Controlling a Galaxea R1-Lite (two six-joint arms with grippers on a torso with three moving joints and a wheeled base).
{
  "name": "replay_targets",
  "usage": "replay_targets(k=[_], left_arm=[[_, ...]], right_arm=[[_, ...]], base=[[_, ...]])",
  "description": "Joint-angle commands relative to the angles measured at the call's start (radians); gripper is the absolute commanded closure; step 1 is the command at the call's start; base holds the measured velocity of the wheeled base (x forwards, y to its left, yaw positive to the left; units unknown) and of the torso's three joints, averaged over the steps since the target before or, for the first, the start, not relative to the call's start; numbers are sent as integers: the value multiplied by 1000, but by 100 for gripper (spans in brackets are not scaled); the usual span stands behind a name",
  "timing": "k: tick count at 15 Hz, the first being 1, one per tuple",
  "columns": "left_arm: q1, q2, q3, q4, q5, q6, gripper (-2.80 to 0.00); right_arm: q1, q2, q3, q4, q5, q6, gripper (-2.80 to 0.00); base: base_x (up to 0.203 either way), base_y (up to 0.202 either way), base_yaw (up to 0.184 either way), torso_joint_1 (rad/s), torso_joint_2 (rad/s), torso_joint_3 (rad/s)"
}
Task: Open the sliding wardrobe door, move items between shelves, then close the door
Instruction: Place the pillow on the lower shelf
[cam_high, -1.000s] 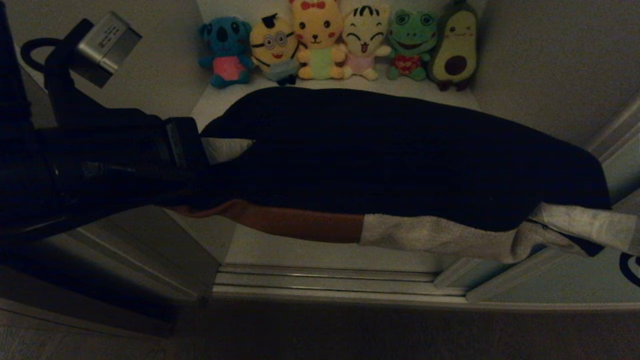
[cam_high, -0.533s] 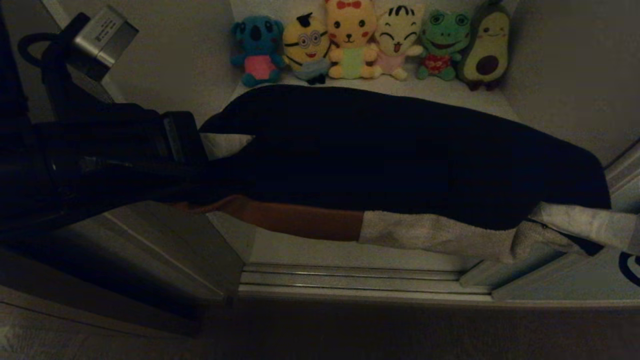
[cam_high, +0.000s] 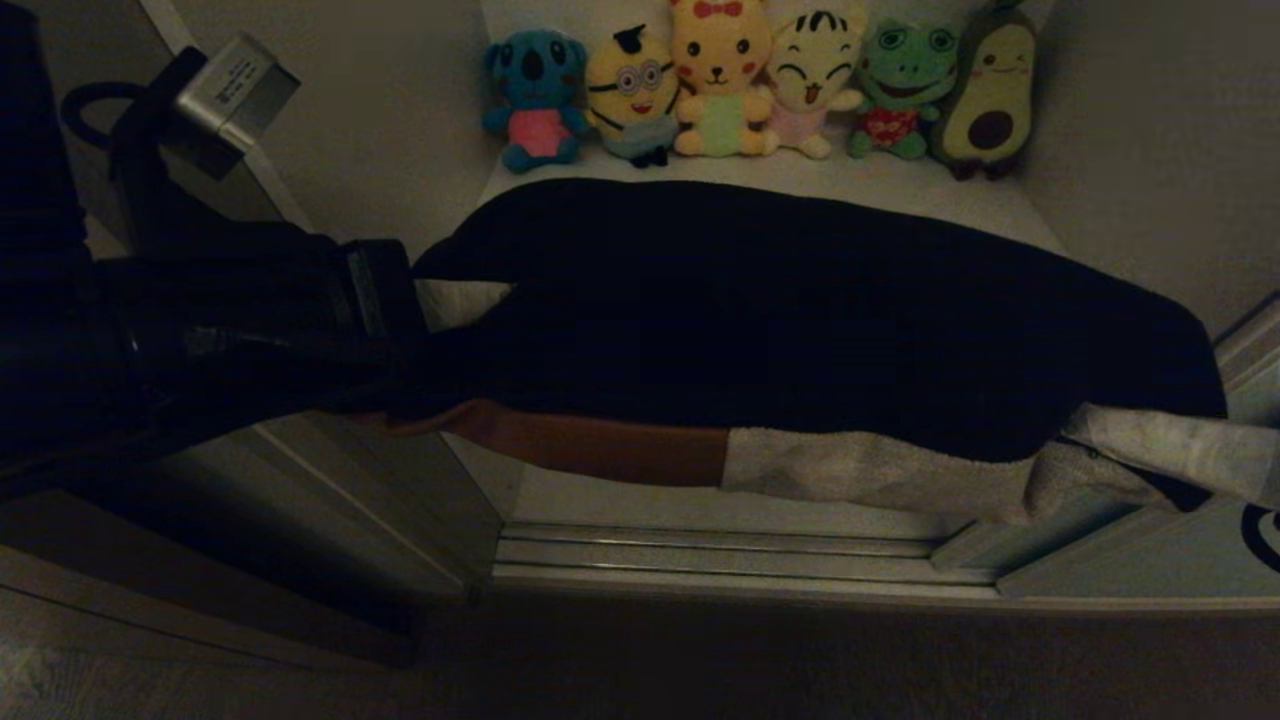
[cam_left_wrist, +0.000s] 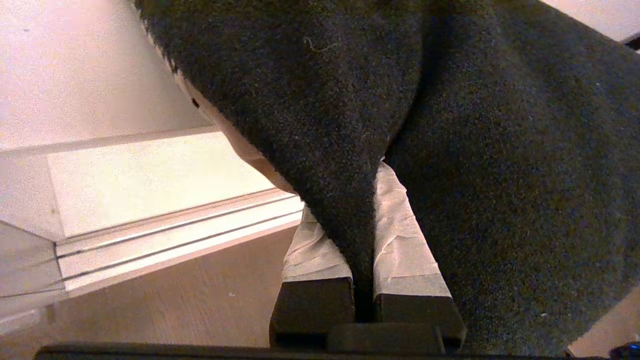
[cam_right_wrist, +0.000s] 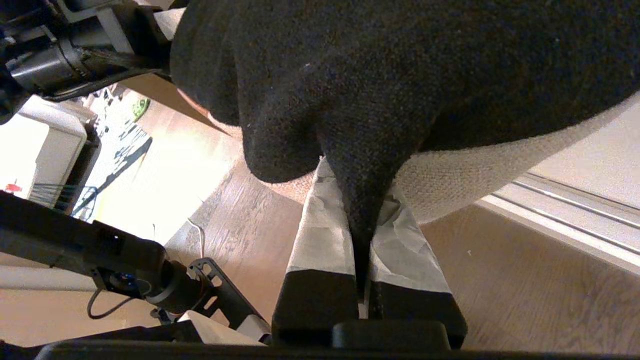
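A stack of folded items hangs stretched between my two grippers over the front of an off-white shelf (cam_high: 690, 500). The black garment (cam_high: 800, 310) is on top, with the rust-brown one (cam_high: 600, 448) and the pale grey-white knit (cam_high: 880, 472) showing under its near edge. My left gripper (cam_high: 435, 315) (cam_left_wrist: 361, 215) is shut on a fold of black cloth at the stack's left end. At the right end my right gripper (cam_high: 1175, 450) (cam_right_wrist: 362, 205) is shut on another black fold, with the knit beside it. The sliding wardrobe door (cam_high: 1120, 572) stands at the lower right.
A row of plush toys (cam_high: 760, 95) lines the back of the shelf. The silver door track (cam_high: 720, 562) runs along the shelf's front edge. Off-white walls close in both sides. Wooden floor (cam_right_wrist: 525, 290) lies below the grippers.
The wardrobe, toys and track have shifted to the right in the head view while arms and garments keep their place in it: the camera has moved along with the load. Both grips are unchanged.
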Motion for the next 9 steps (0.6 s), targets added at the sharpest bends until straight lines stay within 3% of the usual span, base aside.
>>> replay_targets(k=[1,4,9], left_arm=[[-2,-13,1,-1,-3,-2,0],[-5,-49,-20,0,-7,0,0],[-71,-124,-44,18,-6,-2,0]], right_arm=[[0,-5,-4,-3,1,2,0],[0,-37,-23,-1,0,2,0],[0,-121,-41,18,6,-22,0]], base=[[0,0,0,0,0,0],[0,0,0,0,0,0],[0,0,0,0,0,0]])
